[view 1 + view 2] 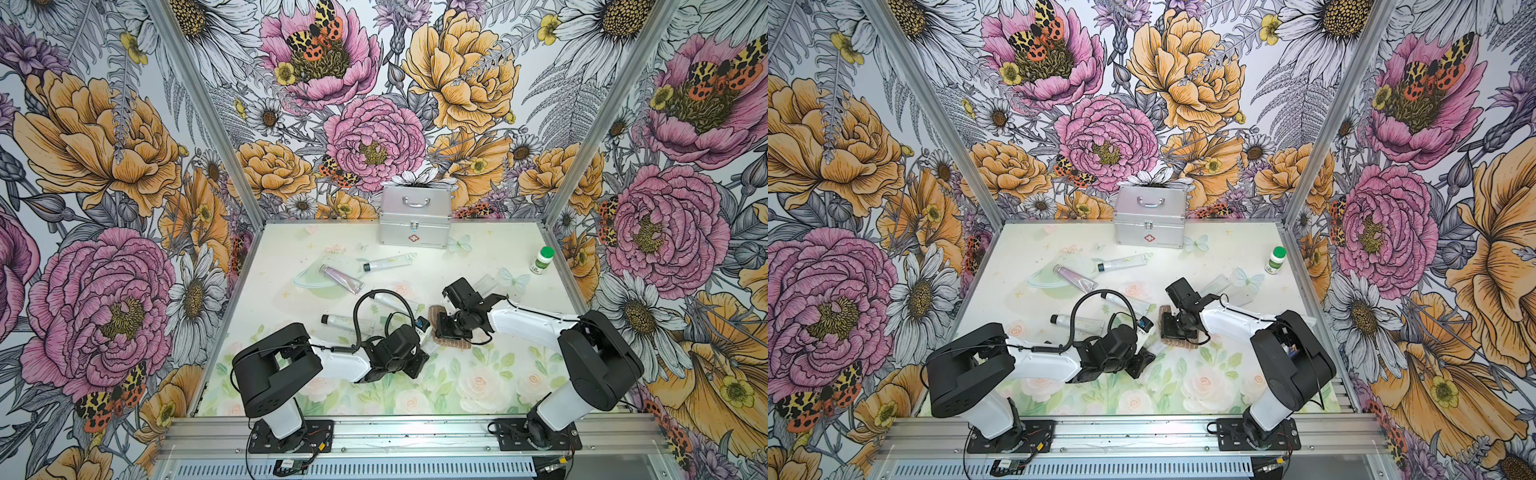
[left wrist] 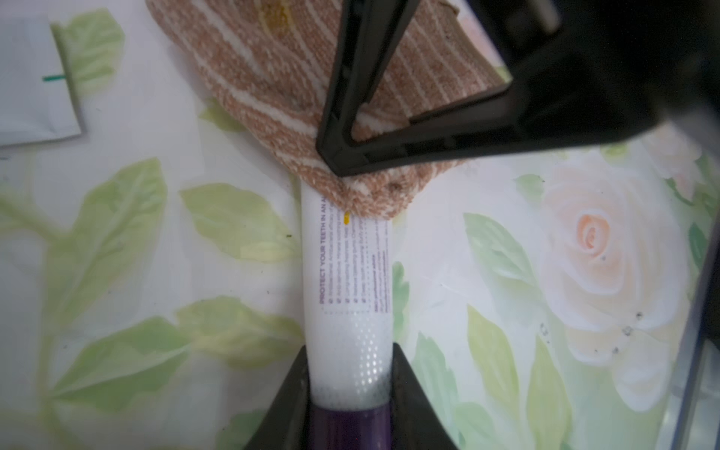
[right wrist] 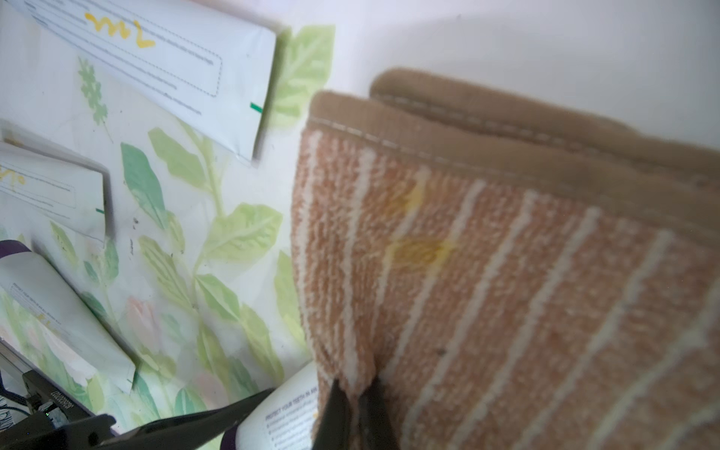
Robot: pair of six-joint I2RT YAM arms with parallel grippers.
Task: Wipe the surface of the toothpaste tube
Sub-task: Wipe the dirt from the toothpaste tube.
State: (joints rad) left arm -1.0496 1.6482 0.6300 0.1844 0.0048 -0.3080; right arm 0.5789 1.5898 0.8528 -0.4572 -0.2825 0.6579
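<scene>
Left gripper (image 2: 350, 358): clamped shut on the toothpaste tube (image 2: 346, 272), just ahead of its purple cap (image 2: 346, 428); the tube's long axis runs straight out from these jaws toward my right gripper (image 3: 352, 389).

Right gripper: pinched tight on a fold of the striped brown towel (image 3: 506, 292); the towel covers the tube's far end, apparently touching it, though blur leaves the pressure unclear.

Yellow mark (image 2: 346, 219): on the tube at the towel's edge, on the side toward my left jaws.

Judgement: the wipe should travel along the axis toward the left gripper; the right arm is nearer the mark.
</scene>
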